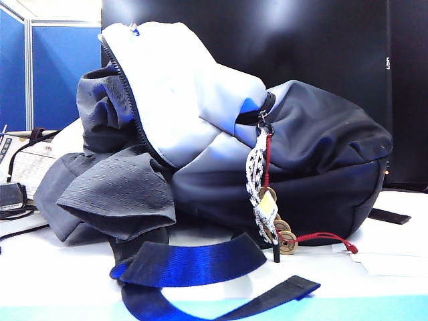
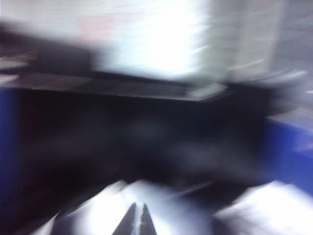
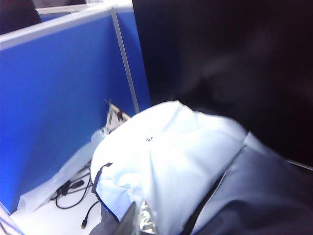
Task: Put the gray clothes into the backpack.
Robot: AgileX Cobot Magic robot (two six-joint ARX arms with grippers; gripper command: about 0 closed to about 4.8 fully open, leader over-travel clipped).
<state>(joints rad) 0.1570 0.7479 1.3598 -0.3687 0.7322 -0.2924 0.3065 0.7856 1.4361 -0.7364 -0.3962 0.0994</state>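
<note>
Partly, the gray clothes (image 1: 110, 180) are seen spilling out of the backpack (image 1: 321, 167) at its open, zippered mouth, on the left of the exterior view; a ribbed fold droops down onto the table (image 1: 60, 281), and another bunch is tucked up beside the pale front panel (image 1: 180, 93). The backpack is laid on its side on the table, its dark navy body turned to the right. A white cord (image 1: 256, 174) and a red string of brass coins (image 1: 284, 237) are hung from the zipper pull, the coins resting near the table. Black-and-blue webbing straps (image 1: 194, 264) are curled on the table in front.

Neither arm is seen in the exterior view. In the heavily blurred left wrist view, the left gripper (image 2: 137, 220) is shown with its fingers pressed together, holding nothing. In the right wrist view, the right gripper (image 3: 131, 223) is seen above the backpack's pale panel (image 3: 166, 152), fingers likewise closed and empty. A blue partition (image 3: 58, 98) and loose cables (image 3: 73, 188) are seen beyond.
</note>
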